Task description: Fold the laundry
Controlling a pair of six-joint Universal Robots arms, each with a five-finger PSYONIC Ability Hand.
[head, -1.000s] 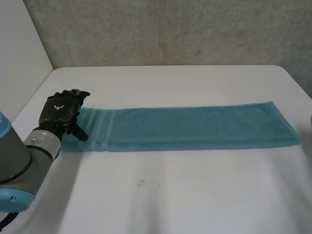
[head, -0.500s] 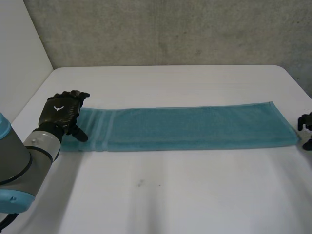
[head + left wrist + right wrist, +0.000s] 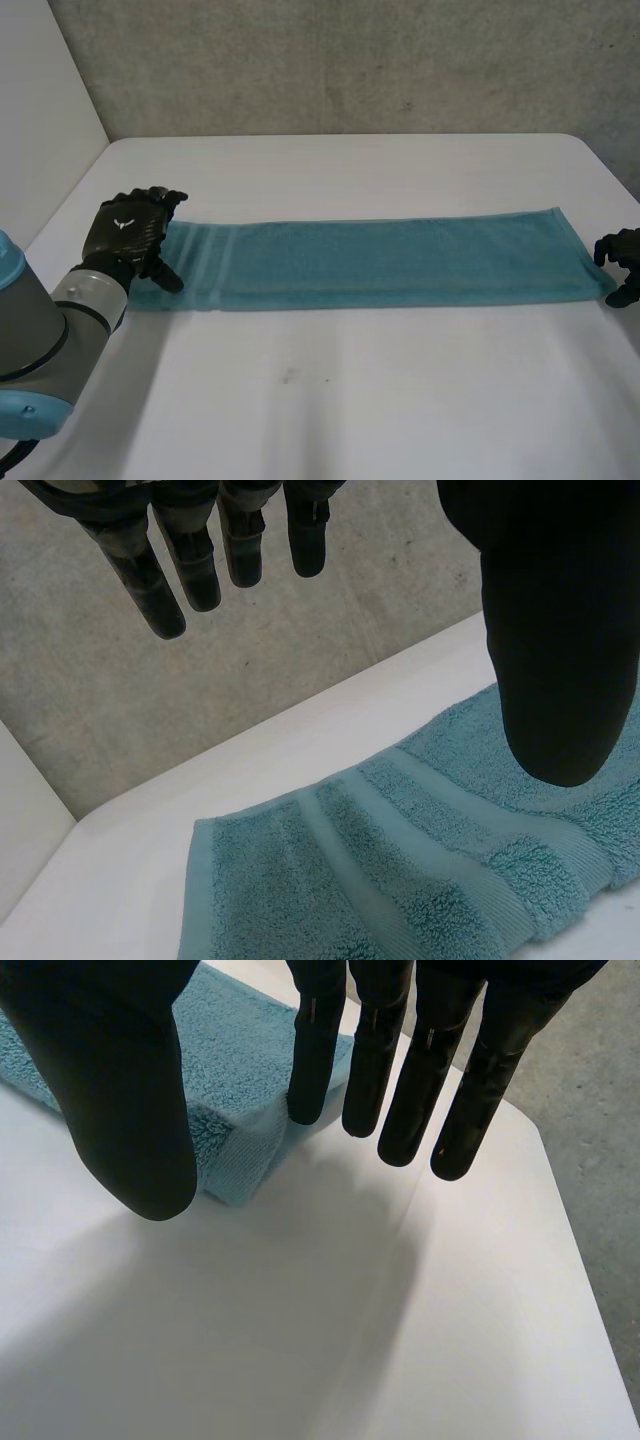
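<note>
The teal towel lies flat along the surface, one short end under the left hand, the other at the fingertips of the right hand. Both hands are open, holding nothing. If either pinches only the top layer of the seemingly doubled cloth, the fold skews.

Looks like a long, thin teal towel. Lies flat on the white table, stretched out from side to side. Seems folded over in layers, with a thick, soft edge at the right end. Has fluffy loops and a few lighter stripes across near the left end.
</note>
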